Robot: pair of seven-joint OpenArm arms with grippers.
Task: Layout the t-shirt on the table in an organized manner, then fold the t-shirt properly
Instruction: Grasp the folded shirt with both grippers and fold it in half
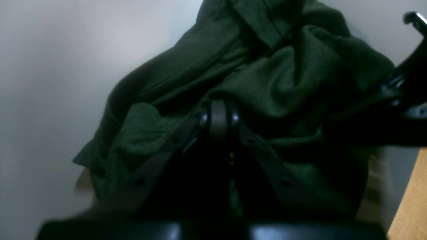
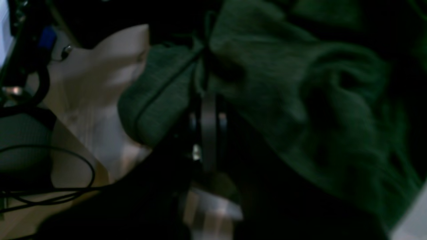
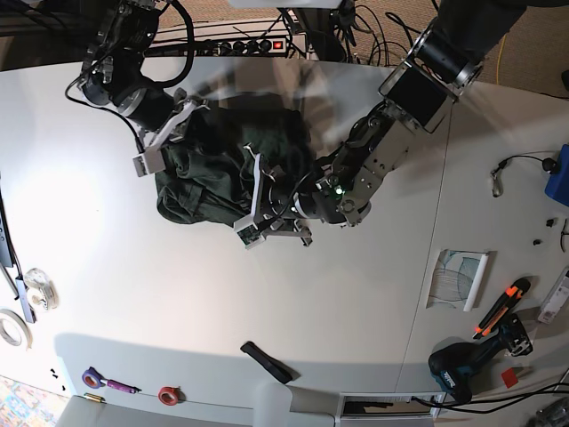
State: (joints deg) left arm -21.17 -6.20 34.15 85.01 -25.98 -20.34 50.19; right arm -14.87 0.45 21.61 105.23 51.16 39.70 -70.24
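A dark green t-shirt [image 3: 213, 173] hangs bunched between my grippers above the white table [image 3: 107, 240], toward the back left of the base view. My left gripper [image 3: 256, 197] holds up the t-shirt's near right side. In the left wrist view its fingers [image 1: 218, 115] are together, with folds of the t-shirt [image 1: 283, 76] bunched around the tips. My right gripper [image 3: 178, 132] is at the t-shirt's far left edge. In the right wrist view its fingers [image 2: 207, 110] are together, pinching a seam of the t-shirt [image 2: 300, 100].
Tape rolls [image 3: 11, 331] lie at the left edge. A purple tool [image 3: 107, 382], a red roll [image 3: 167, 394] and a black object [image 3: 267, 360] sit near the front. A paper [image 3: 458, 276], orange cutter [image 3: 498, 307] and drill [image 3: 471, 365] lie right.
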